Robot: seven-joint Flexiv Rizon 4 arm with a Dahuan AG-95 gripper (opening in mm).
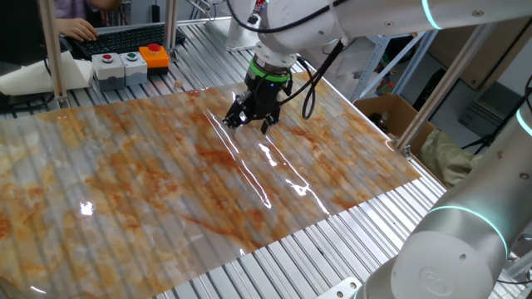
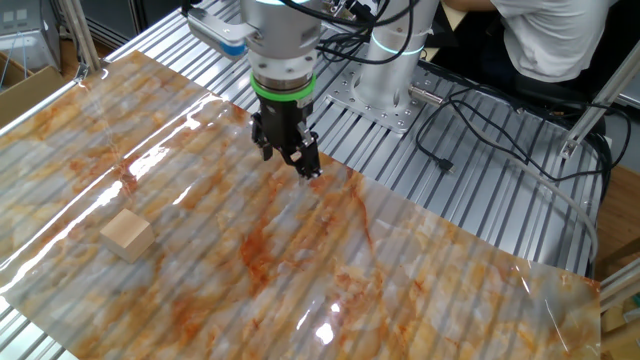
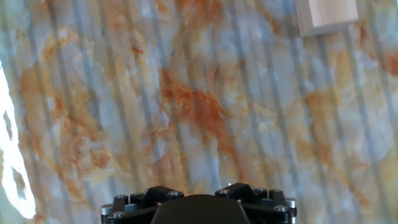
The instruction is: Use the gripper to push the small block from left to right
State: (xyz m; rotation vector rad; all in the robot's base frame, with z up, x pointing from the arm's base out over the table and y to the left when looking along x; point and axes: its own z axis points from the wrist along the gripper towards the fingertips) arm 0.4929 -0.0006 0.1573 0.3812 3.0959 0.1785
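The small block is a pale tan wooden cube lying on the marbled orange-grey sheet, near the sheet's front left in the other fixed view. In the hand view it sits at the top right edge, partly cut off. I do not see it in the first fixed view. My gripper is a black claw under a green ring. It hangs well above the sheet, well apart from the block, and its fingers are wide open with nothing in them. It also shows in the first fixed view.
A grey button box with red, green and orange buttons stands beyond the sheet's far edge, next to a keyboard and a person's hand. A cardboard box stands off the table's right side. Cables and the arm's base lie behind the sheet.
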